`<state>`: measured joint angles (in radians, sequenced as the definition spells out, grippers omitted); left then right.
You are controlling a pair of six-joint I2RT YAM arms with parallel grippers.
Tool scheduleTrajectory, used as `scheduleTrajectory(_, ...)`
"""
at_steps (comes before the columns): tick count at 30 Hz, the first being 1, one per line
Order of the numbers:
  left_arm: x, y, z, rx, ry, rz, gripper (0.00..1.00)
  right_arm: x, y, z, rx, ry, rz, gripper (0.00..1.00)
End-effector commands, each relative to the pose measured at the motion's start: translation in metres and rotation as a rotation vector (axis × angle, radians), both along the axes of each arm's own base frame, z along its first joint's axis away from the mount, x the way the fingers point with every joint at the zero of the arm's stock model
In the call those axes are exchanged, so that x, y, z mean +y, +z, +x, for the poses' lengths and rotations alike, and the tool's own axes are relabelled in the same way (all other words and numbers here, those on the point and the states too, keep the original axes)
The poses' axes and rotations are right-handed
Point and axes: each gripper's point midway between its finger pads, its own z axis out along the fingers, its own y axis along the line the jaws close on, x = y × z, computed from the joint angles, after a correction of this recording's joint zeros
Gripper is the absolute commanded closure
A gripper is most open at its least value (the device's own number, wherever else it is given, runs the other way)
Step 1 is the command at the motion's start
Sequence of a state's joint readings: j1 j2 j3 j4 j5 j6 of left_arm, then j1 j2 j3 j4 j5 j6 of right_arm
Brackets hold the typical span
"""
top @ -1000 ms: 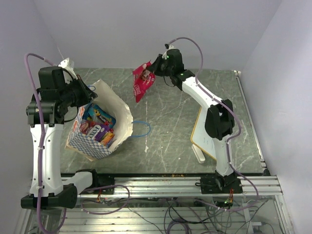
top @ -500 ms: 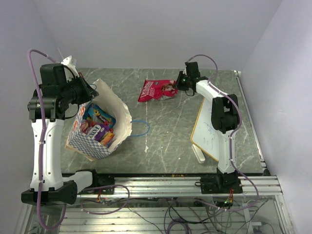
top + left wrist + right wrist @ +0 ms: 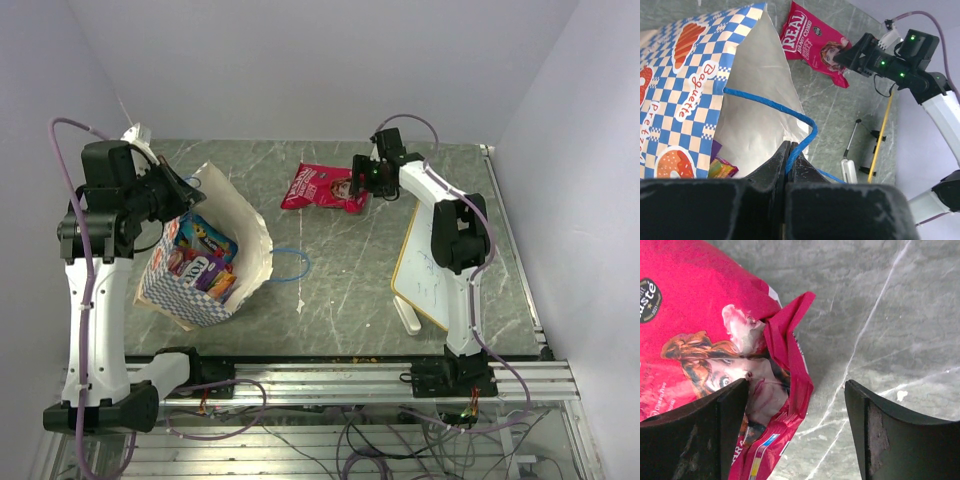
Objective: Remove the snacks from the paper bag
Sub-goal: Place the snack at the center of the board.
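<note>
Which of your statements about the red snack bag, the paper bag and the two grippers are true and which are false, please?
1. The red snack bag lies on the table, outside the paper bag. True.
2. The right gripper is clamped shut on the red snack bag. False: its fingers stand apart, with the bag's crumpled corner between them.
3. The left gripper pinches the blue string handle. True.
4. The paper bag is empty. False: several packets lie inside it.
</note>
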<state>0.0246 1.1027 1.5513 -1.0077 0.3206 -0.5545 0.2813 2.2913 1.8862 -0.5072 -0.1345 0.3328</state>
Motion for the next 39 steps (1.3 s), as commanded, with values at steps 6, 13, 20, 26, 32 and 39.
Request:
scheduleTrajectory(6, -0.021, 0.022, -0.01, -0.083, -0.037, -0.164, 0.93, 0.0, -0.017, -0.063, 0.133, 0.05, -0.066, 0.22)
scheduleTrajectory(13, -0.024, 0.034, -0.009, -0.11, -0.052, -0.174, 0.93, -0.005, 0.006, -0.08, 0.131, 0.095, -0.133, 0.25)
scheduleTrajectory(20, -0.024, 0.038, 0.004, -0.124, -0.053, -0.172, 0.93, 0.023, 0.115, -0.097, -0.06, 0.17, -0.076, 0.15)
scheduleTrajectory(26, -0.028, 0.043, 0.011, -0.122, -0.076, -0.192, 0.93, 0.111, 0.171, -0.172, -0.035, 0.363, 0.187, 0.12)
scheduleTrajectory(32, -0.028, 0.039, 0.016, -0.104, -0.086, -0.182, 0.93, 0.183, 0.209, -0.244, 0.132, 0.582, 0.535, 0.11)
scheduleTrajectory(39, -0.03, 0.046, 0.027, -0.135, -0.09, -0.203, 0.93, 0.208, 0.172, -0.289, 0.252, 0.78, 0.38, 0.14)
